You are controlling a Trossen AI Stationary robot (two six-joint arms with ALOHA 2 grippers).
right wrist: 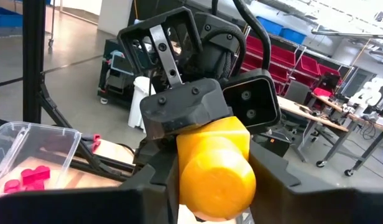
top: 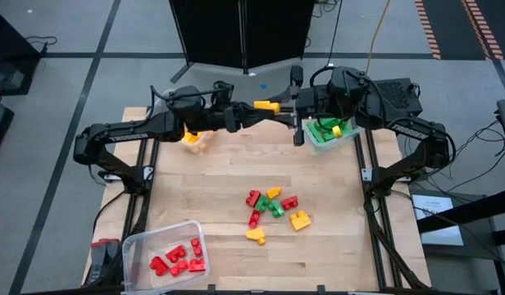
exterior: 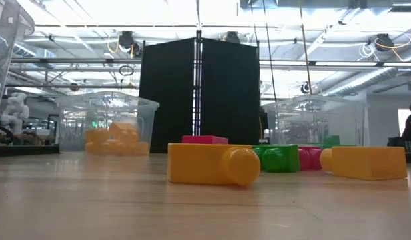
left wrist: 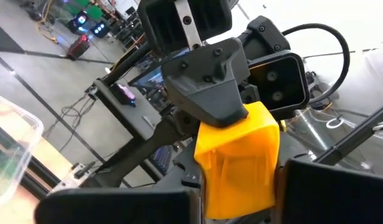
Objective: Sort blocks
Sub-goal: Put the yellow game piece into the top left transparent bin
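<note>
A small yellow studded plastic brick [top: 266, 106] hangs above the table's far edge, held between the left gripper [top: 251, 109] and the right gripper [top: 287, 105], the left closed on it, the right opening to let go. The left wrist view shows its hollow, ribbed underside [left wrist: 238, 163]; the right wrist view shows one smooth round stud [right wrist: 215, 173]. The high view shows the loose red, green and yellow bricks [top: 272, 211] mid-table and three clear rectangular plastic bins [top: 144, 240] on the pale wooden tabletop [top: 236, 164].
</note>
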